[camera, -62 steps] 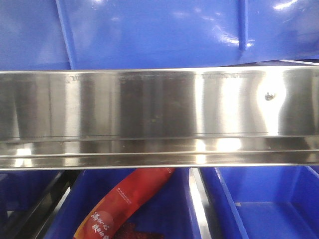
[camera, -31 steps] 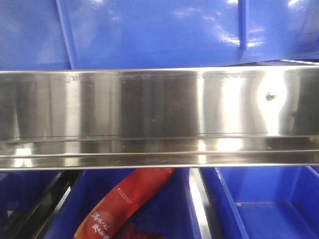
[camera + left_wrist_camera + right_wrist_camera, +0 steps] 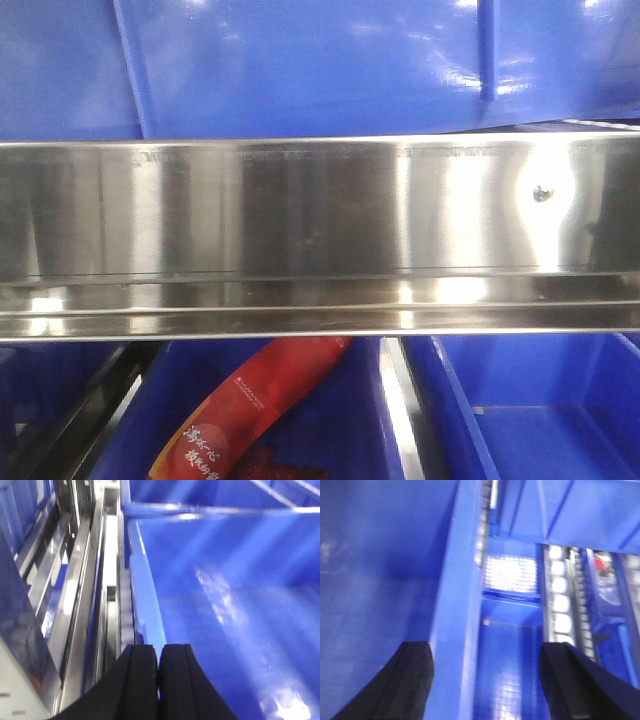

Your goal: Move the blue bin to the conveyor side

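The blue bin (image 3: 320, 60) fills the top of the front view, above a steel rail. In the left wrist view its glossy inside (image 3: 225, 605) is on the right and its thick rim (image 3: 145, 595) runs down to my left gripper (image 3: 159, 648). That gripper is shut, its black fingers pressed together over the rim with nothing visible between them. In the right wrist view my right gripper (image 3: 486, 646) is open and straddles the bin's rim (image 3: 452, 605), which lies close to its left finger. The bin's wall (image 3: 370, 555) is on the left. The conveyor is out of view.
A shiny stainless-steel rail (image 3: 320, 230) crosses the front view. Below it stand blue bins, one with a red snack packet (image 3: 250, 410) and one on the right (image 3: 540, 420). Steel rails (image 3: 90, 605) run left of the bin. A roller rack (image 3: 560, 605) lies to its right.
In the front view the bin's vertical rib has stayed in place. The steel rail and the lower bins have not moved.
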You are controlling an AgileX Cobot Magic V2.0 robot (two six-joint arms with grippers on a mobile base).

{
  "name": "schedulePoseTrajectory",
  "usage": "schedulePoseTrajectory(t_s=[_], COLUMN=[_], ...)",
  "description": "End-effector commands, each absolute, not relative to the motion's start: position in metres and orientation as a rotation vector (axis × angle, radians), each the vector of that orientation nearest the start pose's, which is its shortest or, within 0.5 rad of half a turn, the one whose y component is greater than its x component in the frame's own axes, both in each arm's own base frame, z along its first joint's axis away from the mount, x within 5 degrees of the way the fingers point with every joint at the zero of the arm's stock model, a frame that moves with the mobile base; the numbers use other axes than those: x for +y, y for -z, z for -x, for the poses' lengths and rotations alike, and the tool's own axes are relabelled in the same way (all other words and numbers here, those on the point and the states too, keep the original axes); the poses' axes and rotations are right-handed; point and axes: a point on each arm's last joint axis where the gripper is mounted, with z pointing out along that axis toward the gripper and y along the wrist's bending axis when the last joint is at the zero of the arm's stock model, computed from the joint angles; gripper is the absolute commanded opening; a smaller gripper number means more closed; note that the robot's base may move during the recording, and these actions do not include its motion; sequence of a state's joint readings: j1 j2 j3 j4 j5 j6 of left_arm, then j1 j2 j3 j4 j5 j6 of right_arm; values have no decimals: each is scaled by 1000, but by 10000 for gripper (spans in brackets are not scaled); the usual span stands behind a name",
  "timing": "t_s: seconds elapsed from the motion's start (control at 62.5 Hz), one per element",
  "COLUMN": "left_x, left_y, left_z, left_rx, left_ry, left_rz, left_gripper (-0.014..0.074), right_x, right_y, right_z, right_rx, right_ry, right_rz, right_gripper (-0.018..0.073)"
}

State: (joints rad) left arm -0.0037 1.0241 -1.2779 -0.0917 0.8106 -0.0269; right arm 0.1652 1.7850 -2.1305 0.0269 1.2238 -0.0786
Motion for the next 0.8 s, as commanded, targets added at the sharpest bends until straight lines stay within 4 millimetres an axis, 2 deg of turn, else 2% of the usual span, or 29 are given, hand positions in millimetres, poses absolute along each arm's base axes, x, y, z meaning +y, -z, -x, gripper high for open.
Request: schedulePoseTrajectory(t_s=[0.0, 0.32, 0.784], left_x=[-7, -7, -8], left_y=[-451, -451, -447], left_z=[-196, -196, -194], left_rx=[2025, 2025, 2071], left_ry=[140, 140, 143], left_rz=[53, 53, 51], left_gripper=[-13, -13, -13], right_x=[68, 88, 87], right_y=[-447, -440, -430], right_z=[-379, -380, -387], right_rx=[2350, 2355, 2389], right_ry=[-65, -44, -17], right_rz=[319, 389, 353], right_gripper=[358, 358, 358])
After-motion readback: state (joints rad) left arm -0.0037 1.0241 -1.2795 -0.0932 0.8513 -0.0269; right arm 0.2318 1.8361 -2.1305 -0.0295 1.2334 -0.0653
